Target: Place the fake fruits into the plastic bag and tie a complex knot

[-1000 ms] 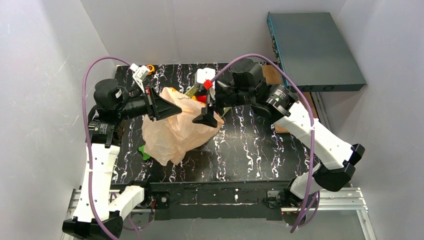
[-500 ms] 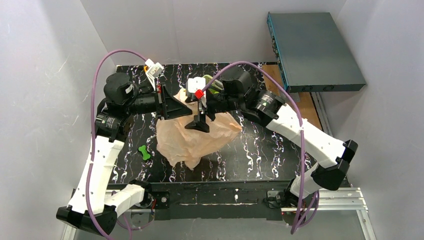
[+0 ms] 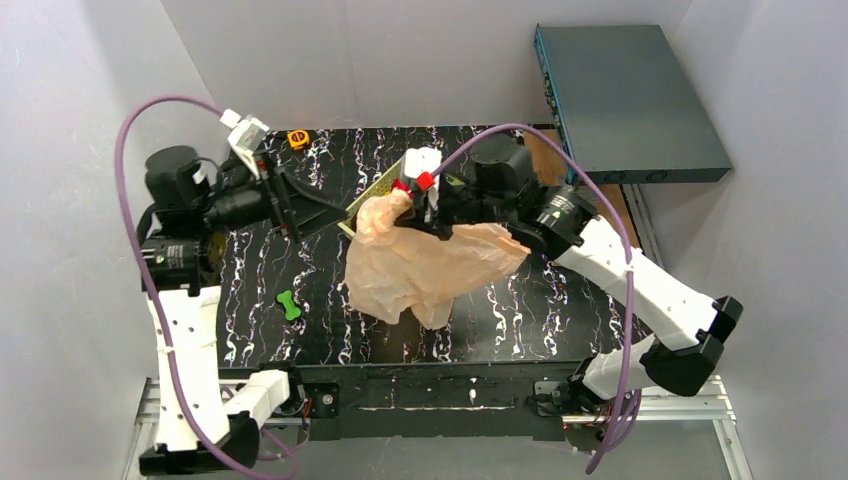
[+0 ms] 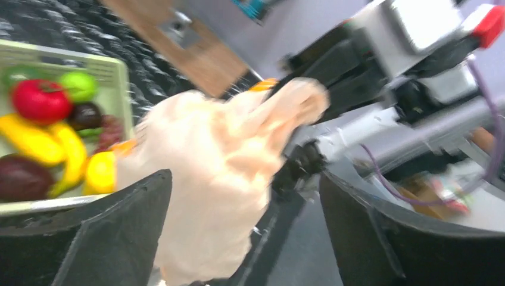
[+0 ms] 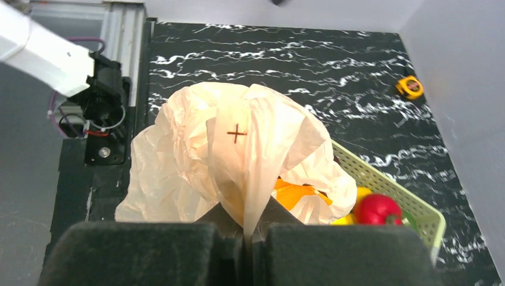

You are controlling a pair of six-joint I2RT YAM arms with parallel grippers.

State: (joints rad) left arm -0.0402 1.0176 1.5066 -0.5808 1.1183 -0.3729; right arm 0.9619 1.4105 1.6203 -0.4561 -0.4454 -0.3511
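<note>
The peach plastic bag (image 3: 425,268) hangs crumpled over the table's middle. My right gripper (image 3: 413,218) is shut on a fold at its top, and the right wrist view shows the film pinched between the pads of that gripper (image 5: 247,229). My left gripper (image 3: 318,212) stands open just left of the bag, with the bag (image 4: 214,173) in front of its spread fingers (image 4: 119,232). The fake fruits lie in the green basket (image 4: 116,71): a red apple (image 4: 39,100), a lime (image 4: 78,86), bananas (image 4: 50,146) and a dark plum (image 4: 21,177). No knot is in view.
The basket (image 3: 368,190) is half hidden behind the bag. A green bone toy (image 3: 290,305) lies at the front left, and a yellow tape measure (image 3: 298,139) sits at the back. A blue-grey box (image 3: 625,100) stands at the back right.
My left gripper has opened, let go of the bag and pulled back to the left. My right gripper has shut on the bag's top.
</note>
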